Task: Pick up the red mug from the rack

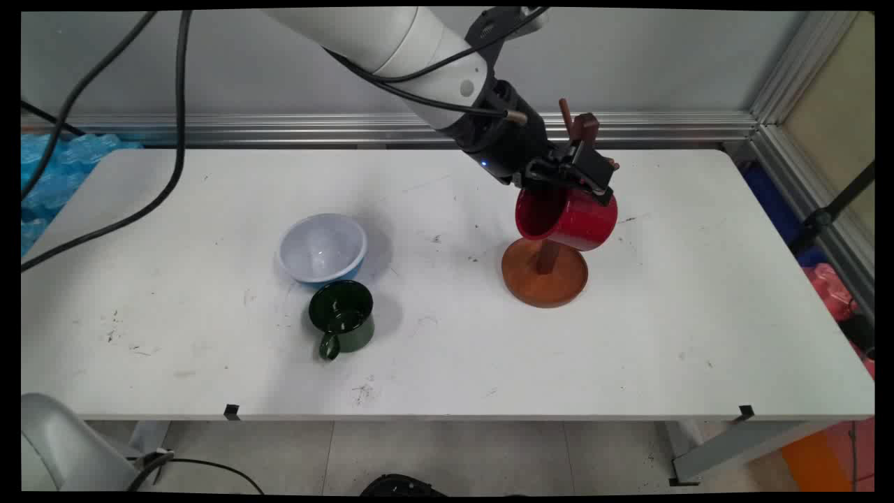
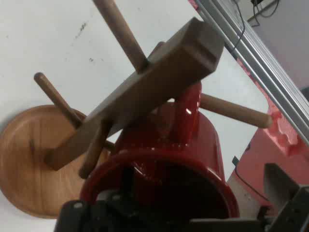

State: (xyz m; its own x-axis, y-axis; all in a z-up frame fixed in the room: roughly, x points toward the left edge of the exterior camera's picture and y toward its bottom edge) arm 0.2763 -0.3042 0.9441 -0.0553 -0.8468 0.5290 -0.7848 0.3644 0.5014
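The gripper (image 1: 574, 183) holds the red mug (image 1: 567, 218) by its rim, tipped sideways against the wooden mug tree (image 1: 545, 269) near the tabletop's back edge, so its handle (image 2: 187, 108) meets a peg.

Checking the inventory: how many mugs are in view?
2. A red mug sits at the wooden mug stand, held by the gripper. A dark green mug stands on the table beside the pale bowl.
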